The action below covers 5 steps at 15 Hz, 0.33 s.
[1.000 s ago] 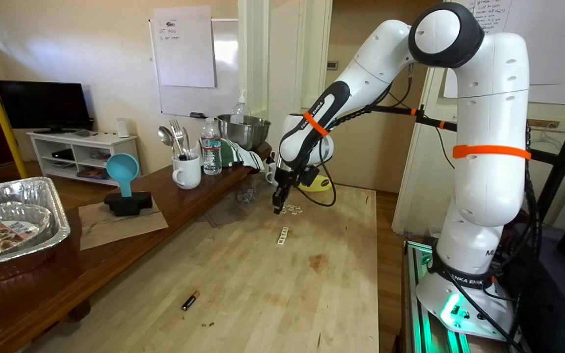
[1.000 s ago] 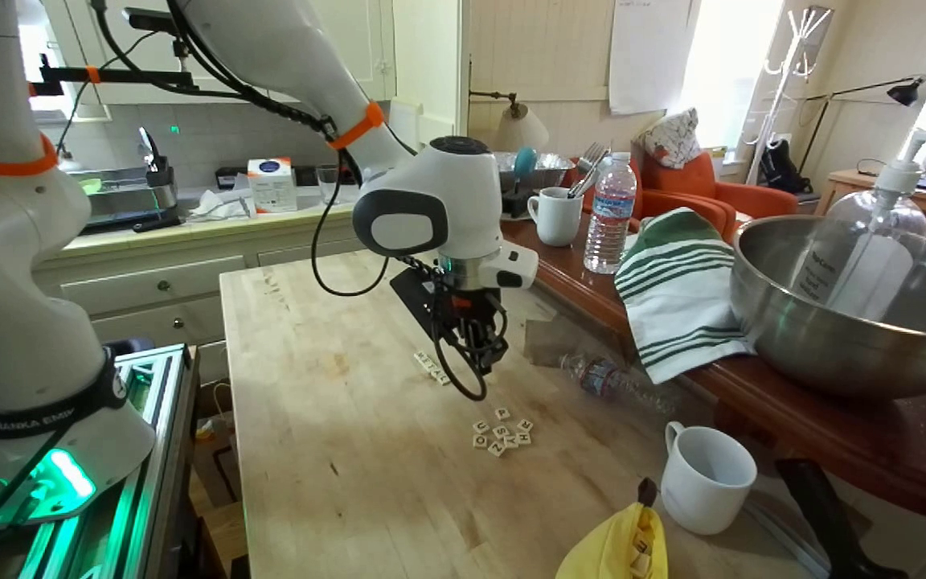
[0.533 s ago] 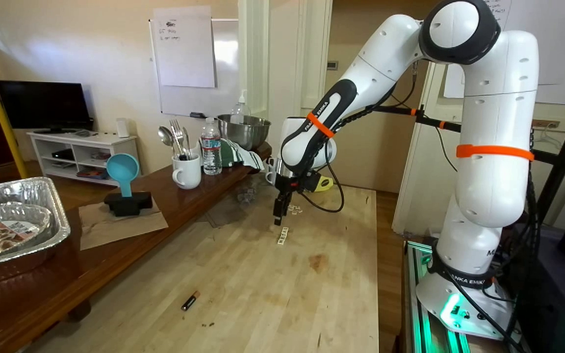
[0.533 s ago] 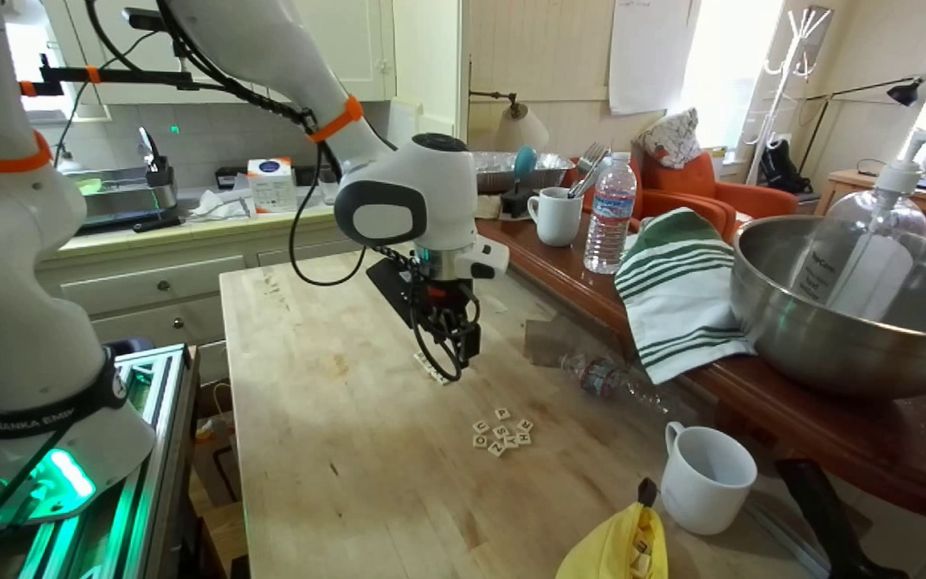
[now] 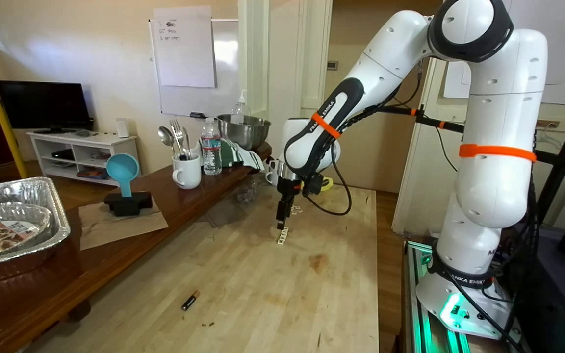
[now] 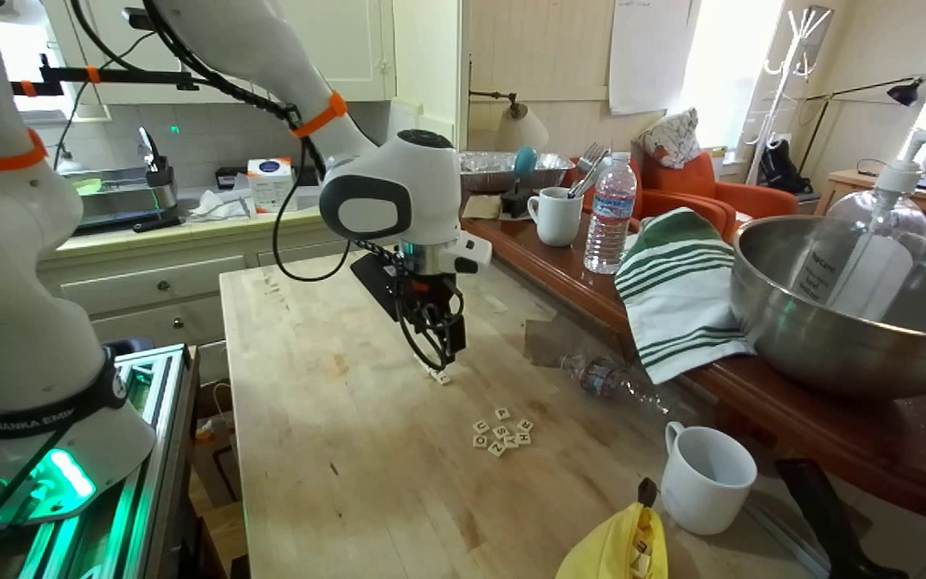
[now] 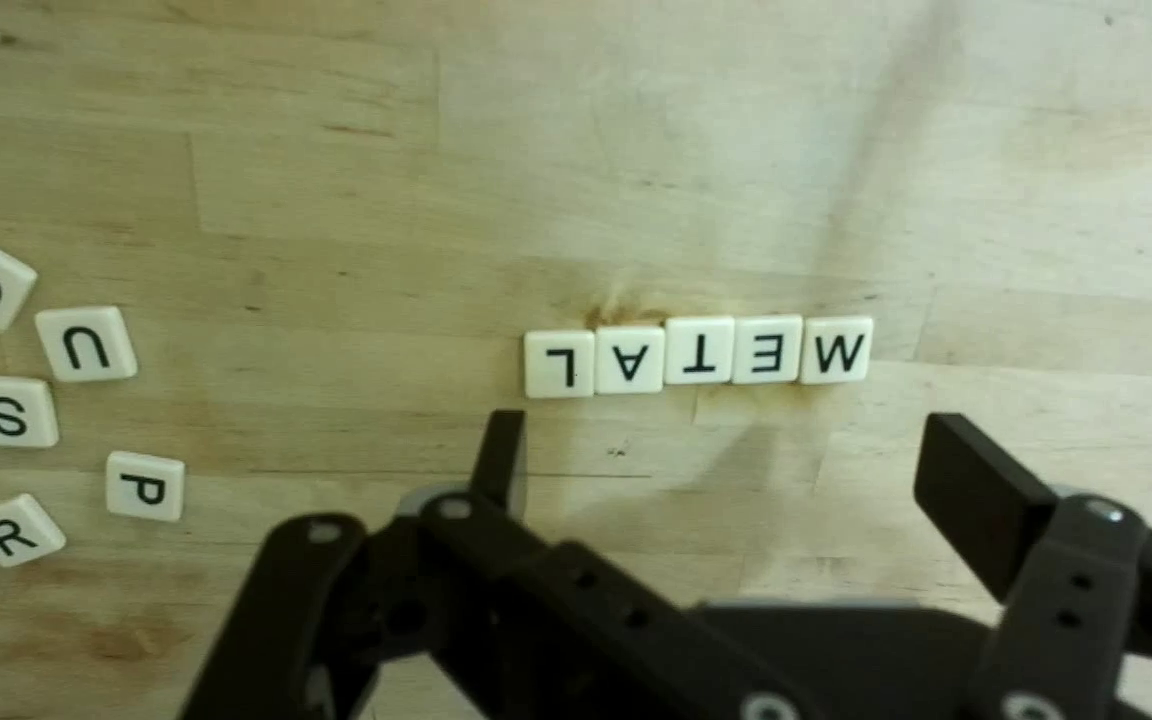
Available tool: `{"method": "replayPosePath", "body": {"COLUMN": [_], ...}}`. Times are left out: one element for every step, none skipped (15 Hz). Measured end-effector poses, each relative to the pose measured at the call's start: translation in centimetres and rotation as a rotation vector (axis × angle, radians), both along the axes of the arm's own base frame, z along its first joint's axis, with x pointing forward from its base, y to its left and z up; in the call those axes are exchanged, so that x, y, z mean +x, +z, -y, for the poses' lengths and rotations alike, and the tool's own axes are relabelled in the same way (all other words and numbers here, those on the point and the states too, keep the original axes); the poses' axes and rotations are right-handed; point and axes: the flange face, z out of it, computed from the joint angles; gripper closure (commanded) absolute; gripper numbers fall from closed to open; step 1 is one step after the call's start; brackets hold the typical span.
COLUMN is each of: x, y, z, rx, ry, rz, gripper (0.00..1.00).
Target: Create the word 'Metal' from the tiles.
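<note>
In the wrist view a row of pale square tiles lies on the wooden table, upside down to the camera: L [image 7: 560,364], A [image 7: 630,360], T [image 7: 699,350], E [image 7: 767,349] and M [image 7: 837,350]. The tiles sit edge to edge, with L and A slightly out of line, and spell METAL. My gripper [image 7: 726,440] is open above the table, just beside the row in that view, nothing between its fingers. An exterior view shows the gripper [image 5: 281,224] over the row's far end. Loose tiles, among them S [image 7: 11,411] and P [image 7: 145,486], lie apart from the row.
Near the loose tiles [image 6: 501,434] are a yellow pouch [image 6: 616,547], a white mug [image 6: 708,478] and a bottle [image 6: 604,378] lying on its side. A battery [image 5: 190,300] rests on the table [image 5: 263,294]. A raised dark wooden ledge [image 5: 165,196] runs along one side.
The arm has drawn back toward its base, bringing the gripper from the side of the loose tiles to the row. Tiles and other objects have stayed where they were.
</note>
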Motion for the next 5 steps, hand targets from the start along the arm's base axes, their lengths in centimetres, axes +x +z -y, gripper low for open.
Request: {"method": "replayPosePath", "body": {"x": [-0.12,-0.21,-0.25,-0.28,-0.3], "y": [0.02,0.07,0.12,0.16,0.19], "z": [-0.12,-0.22,-0.29,-0.34,-0.35], "rx": [0.0,-0.001,-0.001,-0.001,-0.001], "ry": [0.002,0.004,0.006,0.007,0.007], "rz": [-0.001,-0.001,0.0,0.001,0.001], "gripper": [0.0,0.0,0.0,0.0,0.0]}}
